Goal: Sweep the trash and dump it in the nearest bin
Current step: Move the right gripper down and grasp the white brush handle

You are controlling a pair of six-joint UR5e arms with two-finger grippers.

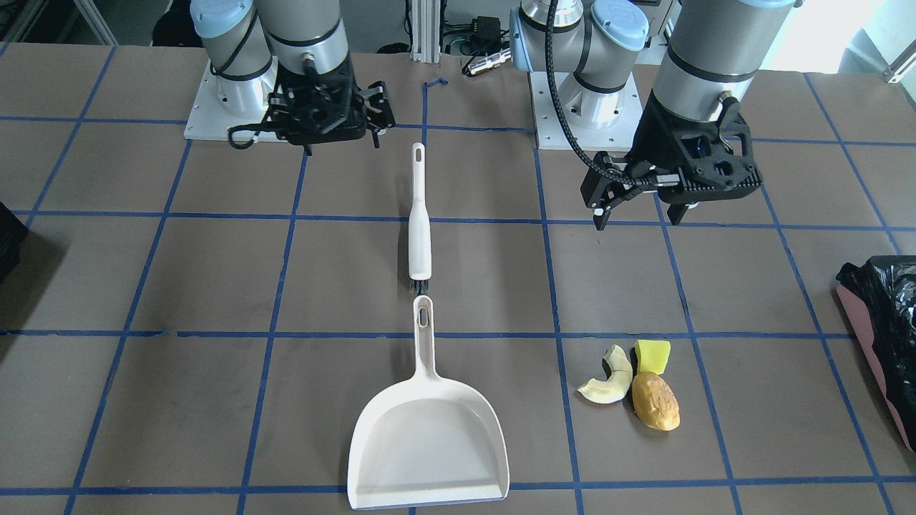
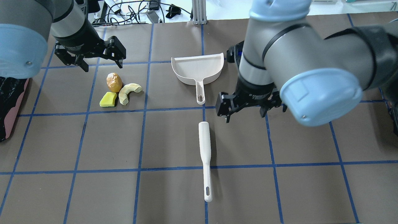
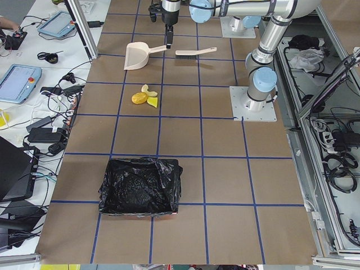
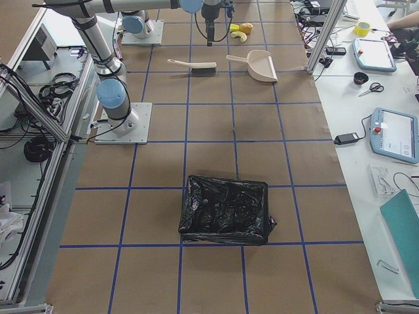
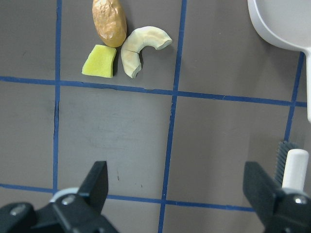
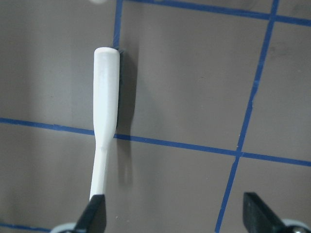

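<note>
The trash is lying in a tight cluster on the worktop [image 1: 215,272], on the robot's left half: a potato-like lump [image 2: 114,82], a yellow wedge [image 2: 108,99] and a pale melon-like slice [image 2: 129,91], touching or very nearly so. The lump's long axis is running roughly away from the robot. The slice is arcing beside it, its hollow side facing back toward the robot.

Being on that side, the pile is sitting between the dustpan [image 2: 199,70] and the bin [image 1: 884,343] at the table's left end, which is probably why that bin counts as nearest. A second bagged bin [image 4: 226,209] is standing far off at the right end.

The dustpan and brush [image 2: 205,146] are lying end to end on the centre line. The pan's mouth is facing away from the robot and the brush's bristles are almost meeting the pan's handle, so either arm is likely reaching them easily.

The left hand [image 1: 637,214] is hanging above the worktop near the pile, spread wide and gripping nothing. The right hand [image 2: 247,116] is hovering to the right of the brush, equally wide and empty, with the handle lying beyond one finger rather than centred between the two. It is seemingly lining up for a grasp.
</note>
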